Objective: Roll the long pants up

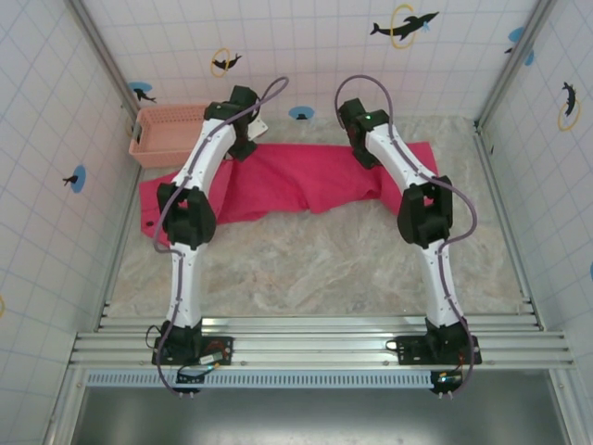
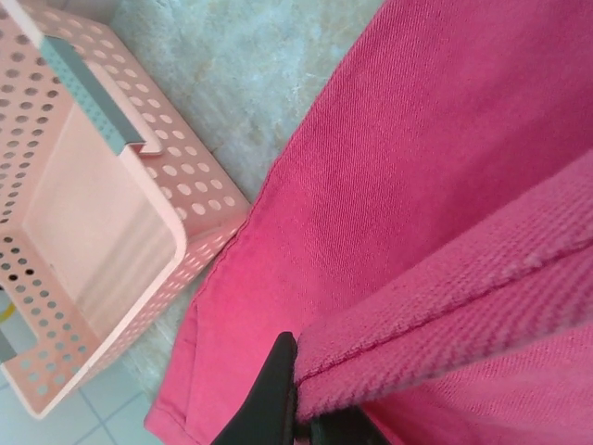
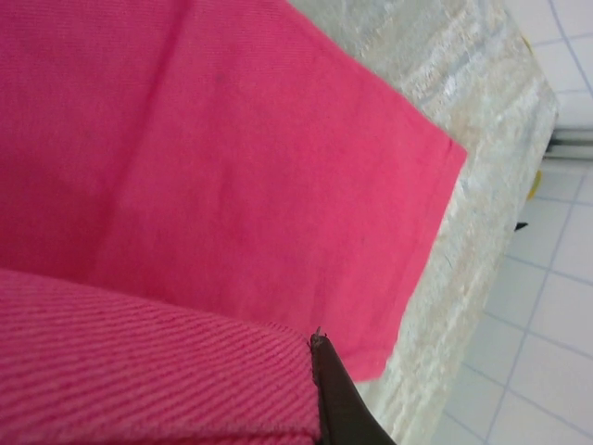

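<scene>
My left fingers [image 2: 274, 389] are pinched shut on a stitched hem of the long pants [image 1: 306, 181], whose magenta twill spreads flat beneath and beyond them. A raised fold presses against my right finger [image 3: 335, 394]; that grip is closed.

Pale pink perforated basket [image 1: 153, 148] upright, table [image 1: 324, 269] far-left corner.

no word, number or brand name can be read anywhere in these views. the only signs are picture decals [image 1: 404, 25] stuck on the tiled walls [image 1: 324, 56]: black dolphin silhouettes, some set against orange rings [image 1: 225, 63], others on blue discs [image 1: 74, 178]. none of them carries lettering.
</scene>
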